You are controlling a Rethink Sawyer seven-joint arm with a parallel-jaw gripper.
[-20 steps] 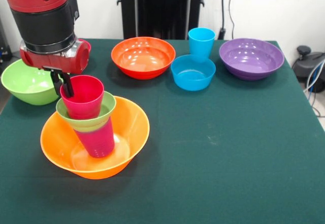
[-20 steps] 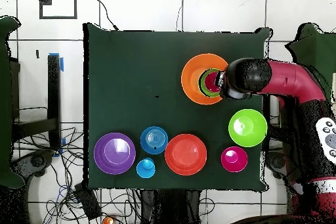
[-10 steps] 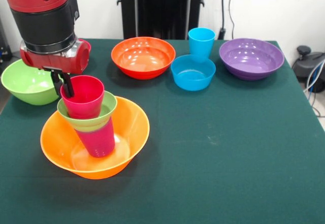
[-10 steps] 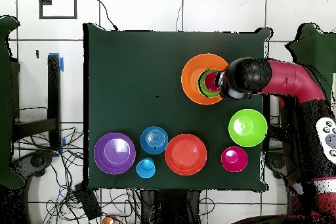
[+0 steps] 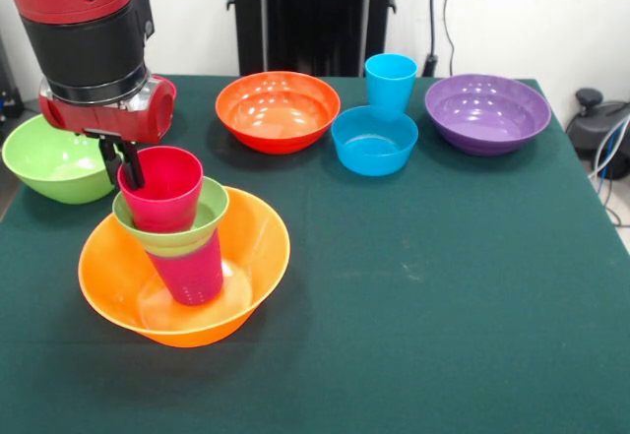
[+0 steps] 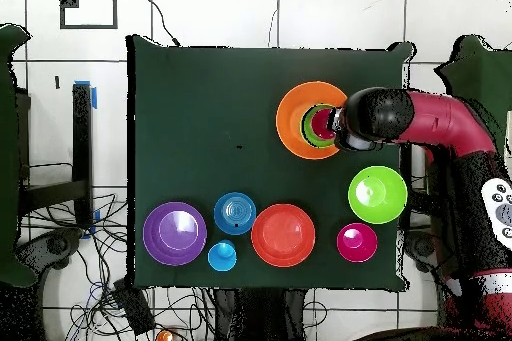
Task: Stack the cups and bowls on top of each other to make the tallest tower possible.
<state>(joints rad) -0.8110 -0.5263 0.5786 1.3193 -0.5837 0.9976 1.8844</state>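
Gripping the rim of the red-pink plastic tumbler (image 5: 160,188), the hand (image 5: 124,166) pinches its wall, one finger inside. That tumbler sits nested in the small lime green bowl (image 5: 169,219), itself perched on an upright magenta tumbler (image 5: 190,272) inside the large orange bowl (image 5: 251,247) directly beneath the hand; this wide base steadies the tower. Remaining bowls stand well apart on the bench (image 5: 443,286), all empty.

Top-down: big orange bowl (image 6: 297,107) sits near the table's (image 6: 200,157) right edge, with green and red rims nested inside, and the arm (image 6: 420,127) covers its right side. Along the bottom edge: purple bowl (image 6: 174,234), blue bowl (image 6: 234,213), blue cup (image 6: 222,255), red-orange bowl (image 6: 283,235), pink bowl (image 6: 357,242). Lime bowl (image 6: 377,194) sits above that one.
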